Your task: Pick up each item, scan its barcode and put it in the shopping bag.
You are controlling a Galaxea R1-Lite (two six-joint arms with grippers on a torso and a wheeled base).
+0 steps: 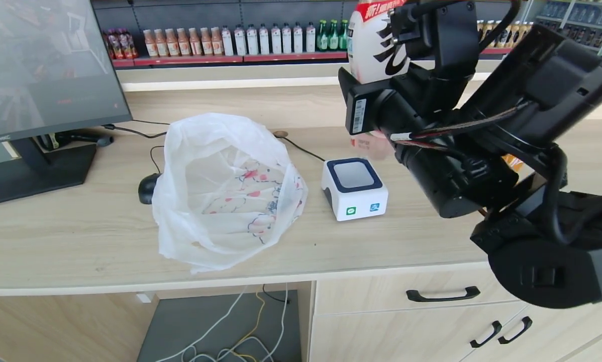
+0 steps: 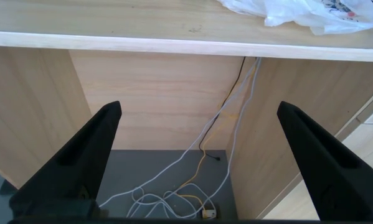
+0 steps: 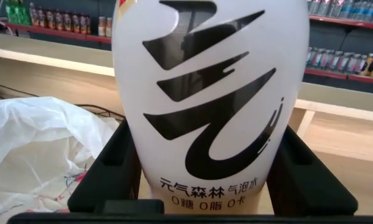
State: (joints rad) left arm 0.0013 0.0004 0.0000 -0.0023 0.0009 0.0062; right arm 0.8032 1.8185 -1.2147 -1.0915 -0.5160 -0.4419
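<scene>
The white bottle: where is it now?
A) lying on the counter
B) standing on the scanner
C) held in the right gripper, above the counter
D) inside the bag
C: the right gripper is shut on the bottle, which is up in the air above the counter, near the scanner.

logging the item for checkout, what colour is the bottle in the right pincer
White bottle with bold black brush strokes; best in the right wrist view.
</scene>
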